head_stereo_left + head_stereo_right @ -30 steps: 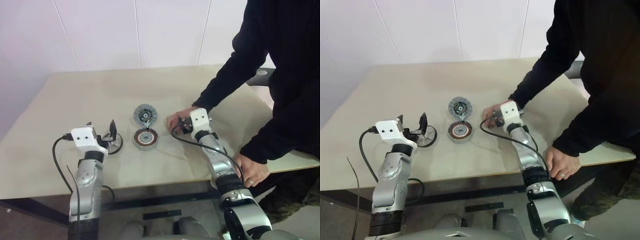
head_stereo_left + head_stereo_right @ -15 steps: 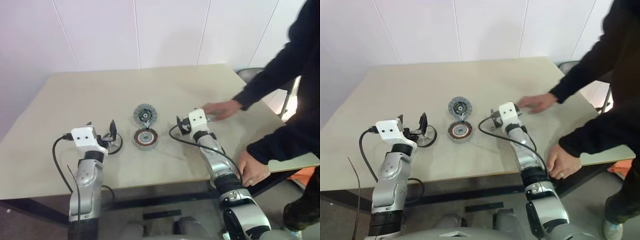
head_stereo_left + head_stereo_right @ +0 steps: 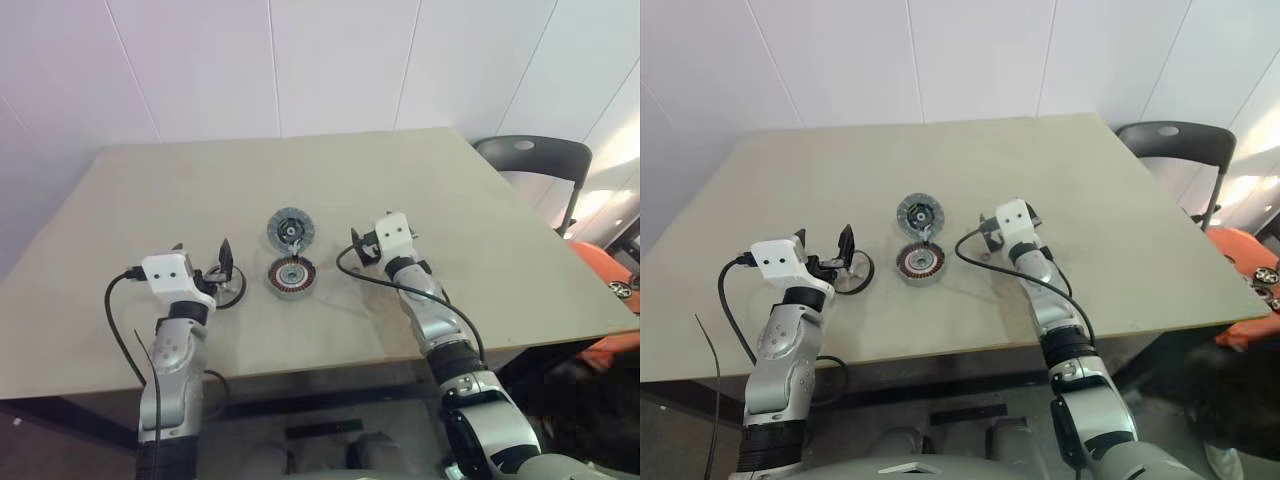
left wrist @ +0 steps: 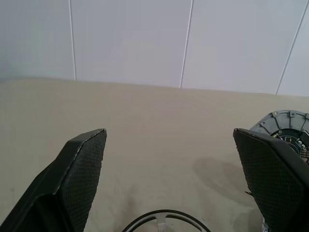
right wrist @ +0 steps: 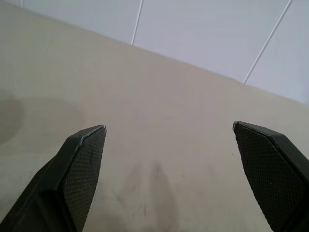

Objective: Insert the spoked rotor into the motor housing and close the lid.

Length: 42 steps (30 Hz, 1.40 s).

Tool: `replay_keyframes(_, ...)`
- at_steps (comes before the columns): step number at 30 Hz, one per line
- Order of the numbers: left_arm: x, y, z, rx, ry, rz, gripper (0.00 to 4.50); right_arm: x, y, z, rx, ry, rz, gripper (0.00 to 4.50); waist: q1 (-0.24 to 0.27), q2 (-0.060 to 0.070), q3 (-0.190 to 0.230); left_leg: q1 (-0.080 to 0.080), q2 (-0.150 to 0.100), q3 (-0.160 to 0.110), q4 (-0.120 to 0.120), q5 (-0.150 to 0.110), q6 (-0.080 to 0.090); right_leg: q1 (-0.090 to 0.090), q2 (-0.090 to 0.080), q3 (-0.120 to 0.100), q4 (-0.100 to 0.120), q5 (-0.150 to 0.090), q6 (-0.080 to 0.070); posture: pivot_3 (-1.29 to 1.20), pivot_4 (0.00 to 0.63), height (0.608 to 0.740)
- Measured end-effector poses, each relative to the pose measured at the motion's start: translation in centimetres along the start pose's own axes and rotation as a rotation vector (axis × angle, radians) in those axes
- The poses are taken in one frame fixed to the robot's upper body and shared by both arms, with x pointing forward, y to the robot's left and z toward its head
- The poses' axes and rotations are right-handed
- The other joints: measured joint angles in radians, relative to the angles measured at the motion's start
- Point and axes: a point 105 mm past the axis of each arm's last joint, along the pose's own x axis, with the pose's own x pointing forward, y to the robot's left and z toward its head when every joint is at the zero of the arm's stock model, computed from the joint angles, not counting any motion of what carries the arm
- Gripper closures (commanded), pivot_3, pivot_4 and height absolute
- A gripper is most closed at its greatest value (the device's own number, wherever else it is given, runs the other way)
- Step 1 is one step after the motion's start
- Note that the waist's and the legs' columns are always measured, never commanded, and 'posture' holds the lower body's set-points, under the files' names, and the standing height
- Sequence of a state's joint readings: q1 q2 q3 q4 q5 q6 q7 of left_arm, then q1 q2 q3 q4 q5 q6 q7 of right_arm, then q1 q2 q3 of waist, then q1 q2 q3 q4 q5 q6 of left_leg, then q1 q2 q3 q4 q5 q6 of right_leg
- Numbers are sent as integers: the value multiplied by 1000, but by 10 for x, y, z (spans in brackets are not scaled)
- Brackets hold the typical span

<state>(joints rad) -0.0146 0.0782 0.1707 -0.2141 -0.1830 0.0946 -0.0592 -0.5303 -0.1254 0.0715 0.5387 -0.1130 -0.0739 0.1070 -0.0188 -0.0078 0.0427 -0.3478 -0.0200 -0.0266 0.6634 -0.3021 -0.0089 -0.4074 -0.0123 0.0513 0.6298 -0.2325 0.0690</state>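
The motor housing (image 3: 292,276), with its copper windings, lies at the table's middle. The grey lid (image 3: 291,229) lies flat just beyond it. The thin spoked rotor (image 3: 229,291) rests on the table left of the housing, under my left gripper (image 3: 202,247). That gripper hovers open just above the rotor and holds nothing. In the left wrist view the rotor's rim (image 4: 164,218) shows between the fingers and the lid (image 4: 287,128) beside the far finger. My right gripper (image 3: 362,244) is open and empty, right of the housing and pointing over bare table.
A dark chair (image 3: 527,156) stands past the table's right corner, with orange items (image 3: 598,262) on the floor beyond. Black cables (image 3: 372,283) trail from both wrists across the front of the table (image 3: 180,190).
The person who leaned over the table with a hand at my right gripper has drawn the hand back and almost left the view. Both arms and all three parts stayed put.
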Motion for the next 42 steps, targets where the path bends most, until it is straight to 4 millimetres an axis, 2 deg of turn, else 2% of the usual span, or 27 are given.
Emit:
replay_keyframes(10,0,0,-1,1,3,-2,37,0,16,-14,27,50,55,64,0,0,0,0,0,0,0,0,0,0,0,0,0,0,0,0,0,740)
replay_keyframes(17,0,3,2,31,1,-27,37,1,39,-15,31,54,126,64,-2,0,0,0,0,0,0,0,0,0,0,0,0,0,0,0,0,740)
replay_keyframes(19,1,7,4,51,0,-34,37,1,48,-10,38,25,162,64,-2,0,0,0,0,0,0,0,0,0,0,0,0,0,0,0,0,740)
replay_keyframes(22,-2,15,5,81,14,-85,37,0,72,-4,57,6,251,64,-10,0,0,0,1,0,0,0,0,-1,0,0,1,0,0,0,0,740)
replay_keyframes(25,-13,21,4,103,69,-206,37,-3,106,4,70,-9,362,64,-27,0,0,-1,1,-1,-1,0,0,-2,0,-1,1,0,0,0,0,740)
replay_keyframes(30,-25,32,8,160,147,-385,37,-12,137,4,48,-10,452,64,-27,1,0,-1,1,-1,-1,0,0,-2,-3,-1,1,-2,-3,0,0,740)
replay_keyframes(33,-20,40,15,217,175,-478,37,-14,142,7,3,-23,451,64,-27,1,0,0,1,-2,-1,0,-1,-2,-2,-2,1,-2,-3,0,0,740)
replay_keyframes(40,14,47,32,275,154,-572,37,-14,143,15,-67,-60,426,64,-29,0,0,-2,0,-2,-1,0,-1,-4,-1,-2,1,-1,-2,0,0,740)
replay_keyframes(41,18,47,34,276,149,-580,37,-13,138,14,-71,-58,443,64,-29,1,0,-2,0,-2,-1,0,-1,-4,-1,-2,1,0,-1,0,0,740)
replay_keyframes(42,26,39,36,269,136,-605,37,-7,113,6,-120,-35,540,64,-20,4,6,-4,-3,-3,2,0,-1,-2,-3,-4,-1,0,0,0,0,740)
